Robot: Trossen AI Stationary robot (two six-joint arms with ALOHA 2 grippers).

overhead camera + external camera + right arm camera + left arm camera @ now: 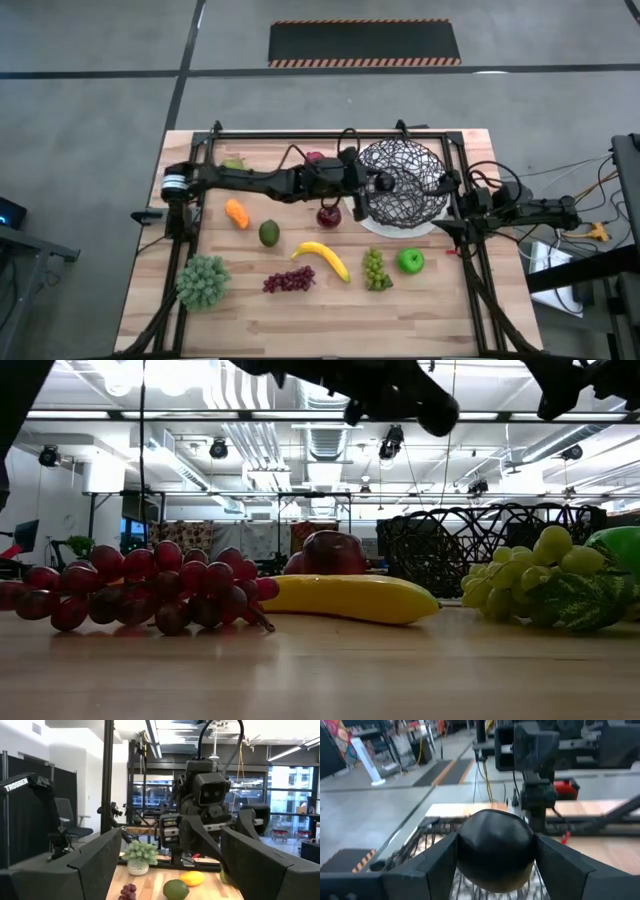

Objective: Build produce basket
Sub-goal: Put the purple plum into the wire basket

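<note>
Left wrist view shows my left gripper (pixel 495 870) with its fingers clamped on a dark plum (pixel 495 849), poised over the basket (pixel 403 183) at its rim. If I let go too near the rim, I risk it rolling out. My right gripper (pixel 170 865) waits beside the basket, fingers spread.

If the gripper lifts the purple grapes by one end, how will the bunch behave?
The purple grapes are many small round berries on a thin stem, so the bunch would probably droop rather than stay stiff. The glossy skins look slippery. Lying flat on the table, it seems unlikely to roll.
</note>
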